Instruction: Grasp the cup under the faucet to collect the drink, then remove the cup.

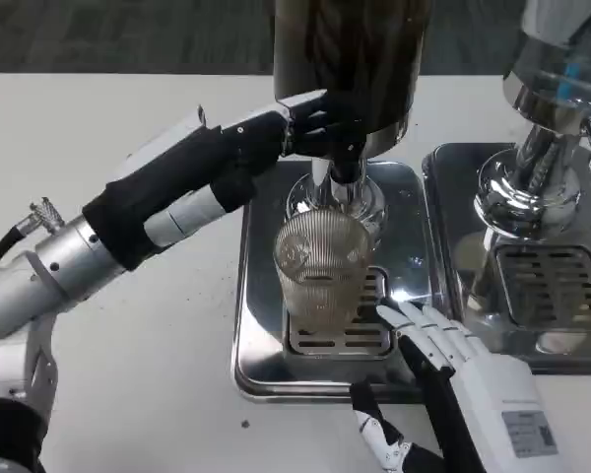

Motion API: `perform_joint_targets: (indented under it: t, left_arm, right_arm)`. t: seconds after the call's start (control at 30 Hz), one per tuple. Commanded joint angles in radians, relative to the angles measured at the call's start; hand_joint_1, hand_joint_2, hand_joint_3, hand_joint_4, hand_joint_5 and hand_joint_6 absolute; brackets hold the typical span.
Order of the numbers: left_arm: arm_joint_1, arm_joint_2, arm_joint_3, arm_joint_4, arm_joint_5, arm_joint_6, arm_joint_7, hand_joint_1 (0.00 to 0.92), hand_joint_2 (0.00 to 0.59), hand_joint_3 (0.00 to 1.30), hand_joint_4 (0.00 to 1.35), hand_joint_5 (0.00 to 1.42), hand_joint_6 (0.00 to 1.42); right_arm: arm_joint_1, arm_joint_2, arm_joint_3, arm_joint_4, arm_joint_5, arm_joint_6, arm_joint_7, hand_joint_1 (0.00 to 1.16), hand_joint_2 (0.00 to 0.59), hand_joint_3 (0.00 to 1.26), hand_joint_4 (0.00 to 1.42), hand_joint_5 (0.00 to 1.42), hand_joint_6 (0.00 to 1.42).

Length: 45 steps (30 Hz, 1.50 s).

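Observation:
A ribbed clear cup [322, 268] stands upright on the drip tray grille [340, 338], right below the black faucet tap [345, 158] of the dark dispenser [350, 59]. My left hand [310, 120] reaches across from the left, and its dark fingers touch the tap area at the dispenser's base. My right hand [453, 360] rests low at the tray's front right with its fingers spread, just beside the cup and holding nothing.
The steel drip tray [256, 335] sits on the white table [128, 374]. A second dispenser with a chrome base [532, 187] and its own tray [557, 286] stands at the right. My left forearm [108, 246] spans the table's left side.

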Motion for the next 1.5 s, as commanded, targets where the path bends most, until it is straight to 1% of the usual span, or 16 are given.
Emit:
perform_joint_targets:
  t: [0.03, 0.47, 0.73, 0.77, 0.9, 1.13, 1.33, 1.5]
  left_arm:
    - [-0.026, -0.008, -0.010, 0.033, 0.034, -0.025, -0.011, 0.000, 0.067, 0.15, 0.10, 0.18, 0.15]
    - [-0.051, 0.001, -0.028, 0.098, 0.090, -0.085, -0.013, 0.000, 0.065, 0.15, 0.09, 0.18, 0.12]
    - [-0.071, 0.025, -0.031, 0.138, 0.139, -0.157, 0.006, 0.000, 0.059, 0.15, 0.09, 0.16, 0.12]
    - [-0.072, 0.027, -0.032, 0.141, 0.145, -0.165, 0.010, 0.000, 0.059, 0.15, 0.09, 0.16, 0.12]
    - [-0.077, 0.035, -0.039, 0.155, 0.168, -0.203, 0.023, 0.000, 0.059, 0.15, 0.08, 0.16, 0.12]
    - [-0.089, 0.053, -0.068, 0.186, 0.214, -0.264, 0.063, 0.000, 0.065, 0.15, 0.07, 0.15, 0.11]
    - [-0.098, 0.064, -0.099, 0.201, 0.266, -0.326, 0.115, 0.000, 0.065, 0.14, 0.06, 0.14, 0.11]
    - [-0.101, 0.072, -0.127, 0.209, 0.297, -0.361, 0.161, 0.000, 0.065, 0.13, 0.05, 0.12, 0.09]
  right_arm:
    - [-0.008, 0.000, 0.005, 0.009, 0.014, 0.004, 0.007, 0.50, 0.452, 0.25, 0.17, 0.16, 0.18]
    - [-0.016, -0.006, 0.018, 0.017, 0.021, 0.009, 0.010, 0.49, 0.451, 0.25, 0.17, 0.16, 0.18]
    - [-0.028, -0.008, 0.017, 0.027, 0.028, 0.005, 0.014, 0.49, 0.451, 0.25, 0.17, 0.16, 0.18]
    - [-0.029, -0.008, 0.017, 0.028, 0.029, 0.005, 0.015, 0.48, 0.441, 0.24, 0.17, 0.16, 0.18]
    - [-0.032, -0.010, 0.016, 0.030, 0.034, 0.003, 0.017, 0.48, 0.437, 0.24, 0.17, 0.16, 0.18]
    - [-0.034, -0.013, 0.016, 0.030, 0.037, 0.003, 0.015, 0.48, 0.437, 0.24, 0.17, 0.16, 0.18]
    - [-0.035, -0.015, 0.015, 0.032, 0.040, 0.004, 0.016, 0.47, 0.436, 0.24, 0.17, 0.16, 0.18]
    - [-0.034, -0.015, 0.014, 0.032, 0.043, 0.004, 0.015, 0.47, 0.436, 0.24, 0.17, 0.16, 0.18]
